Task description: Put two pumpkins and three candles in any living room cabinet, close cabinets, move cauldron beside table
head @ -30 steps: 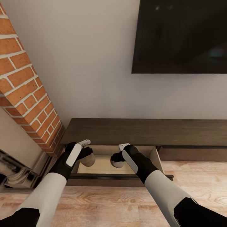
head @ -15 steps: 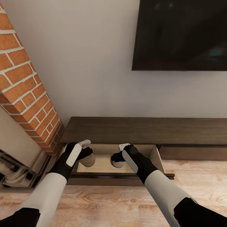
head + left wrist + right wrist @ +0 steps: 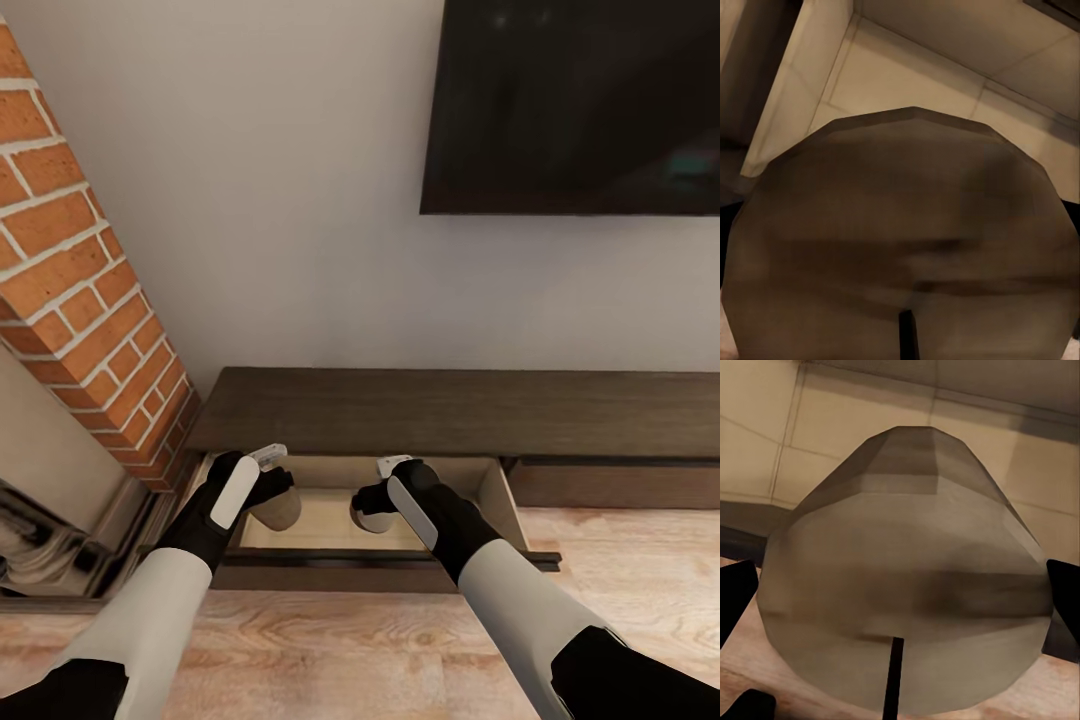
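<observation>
A plain pale wall (image 3: 300, 200) fills the upper middle of the head view, with a dark wall-mounted television (image 3: 575, 105) at the upper right. A red brick chimney breast (image 3: 75, 290) slants down the left edge, and light wood-plank flooring (image 3: 380, 650) spans the bottom.

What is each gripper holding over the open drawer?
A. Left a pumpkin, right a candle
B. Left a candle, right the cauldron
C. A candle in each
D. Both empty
C: the left gripper and the right gripper each clasp a grey-beige candle above the open cabinet drawer.
</observation>
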### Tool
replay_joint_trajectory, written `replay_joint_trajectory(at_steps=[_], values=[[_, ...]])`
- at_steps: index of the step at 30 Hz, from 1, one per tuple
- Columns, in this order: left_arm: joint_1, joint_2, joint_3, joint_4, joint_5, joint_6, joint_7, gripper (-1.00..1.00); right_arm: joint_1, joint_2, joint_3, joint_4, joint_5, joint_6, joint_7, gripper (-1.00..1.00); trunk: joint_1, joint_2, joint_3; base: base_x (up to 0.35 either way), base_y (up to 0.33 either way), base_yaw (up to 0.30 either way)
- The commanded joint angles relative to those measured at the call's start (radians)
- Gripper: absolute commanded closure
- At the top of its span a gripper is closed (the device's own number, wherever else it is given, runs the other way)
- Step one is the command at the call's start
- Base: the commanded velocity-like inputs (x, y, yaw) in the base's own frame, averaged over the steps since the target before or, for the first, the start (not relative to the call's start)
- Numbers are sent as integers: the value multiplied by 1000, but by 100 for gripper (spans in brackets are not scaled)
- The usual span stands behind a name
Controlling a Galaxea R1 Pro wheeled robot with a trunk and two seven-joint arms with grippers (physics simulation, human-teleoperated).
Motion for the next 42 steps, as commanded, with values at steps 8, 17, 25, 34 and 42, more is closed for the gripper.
replay_joint_trajectory(at_steps=[8,17,25,34,42], values=[[0,0,0,0,-1,0,0,100,0,0,0,3,-3,0,0,100,31,-56,-25,22,0,0],[0,0,0,0,-2,-2,2,100,0,1,0,3,-3,-1,0,100,65,-119,-53,0,0,0],[0,-2,-62,0,-4,-9,4,100,0,2,1,7,-4,-51,-3,100,96,-175,-78,0,0,0],[0,-1,-139,-1,-4,-74,117,100,0,2,20,11,-5,-63,-10,100,130,-238,-107,0,0,0],[0,-2,-141,0,-4,-144,154,100,0,3,23,11,-5,-63,-11,100,161,-294,-132,0,0,0]])
